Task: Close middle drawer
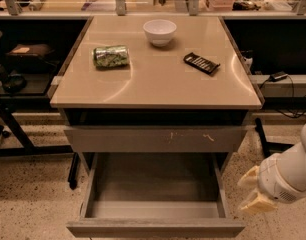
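The wide, shallow grey middle drawer stands pulled far out from the cabinet toward the camera, its bare grey inside fully exposed and its plain flat front at the very bottom of the view; the task, judged from this, is not yet begun in any effective sense, since the whole closing travel is left; above it, the taller grey drawer front with pale scratch marks sits shut under the beige table, which carries a white bowl, a green crumpled packet and a flat black rectangular object; the white-armed gripper hangs low at the right, beside the drawer's right wall and apart from it; its pale fingers are spread and hold nothing; what remains is to reach the front panel and push it home.
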Controlling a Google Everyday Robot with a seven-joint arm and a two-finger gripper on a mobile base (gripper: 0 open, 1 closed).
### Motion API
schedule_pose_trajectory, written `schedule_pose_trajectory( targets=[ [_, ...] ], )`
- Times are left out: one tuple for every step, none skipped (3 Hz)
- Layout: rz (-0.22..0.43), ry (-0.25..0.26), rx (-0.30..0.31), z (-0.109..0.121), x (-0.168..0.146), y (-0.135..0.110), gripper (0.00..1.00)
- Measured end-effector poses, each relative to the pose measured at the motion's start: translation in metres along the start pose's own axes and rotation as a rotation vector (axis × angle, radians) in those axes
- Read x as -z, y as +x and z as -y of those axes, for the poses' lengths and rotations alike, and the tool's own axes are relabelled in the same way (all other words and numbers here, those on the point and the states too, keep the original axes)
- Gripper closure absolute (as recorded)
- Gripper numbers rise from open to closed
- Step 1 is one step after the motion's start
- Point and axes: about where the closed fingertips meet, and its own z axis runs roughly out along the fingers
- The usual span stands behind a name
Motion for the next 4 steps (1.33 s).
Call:
schedule_pose_trajectory(
  targets=[
    [0.003,-0.004,-0.001,0.001,-0.004,0.0,0.73],
    [0.002,-0.004,-0.001,0.001,-0.004,-0.001,0.96],
    [0.004,-0.06,-0.059,0.0,-0.054,0.02,1.0],
    [0.031,-0.1,-0.13,-0.004,-0.144,0.06,1.0]
  ],
)
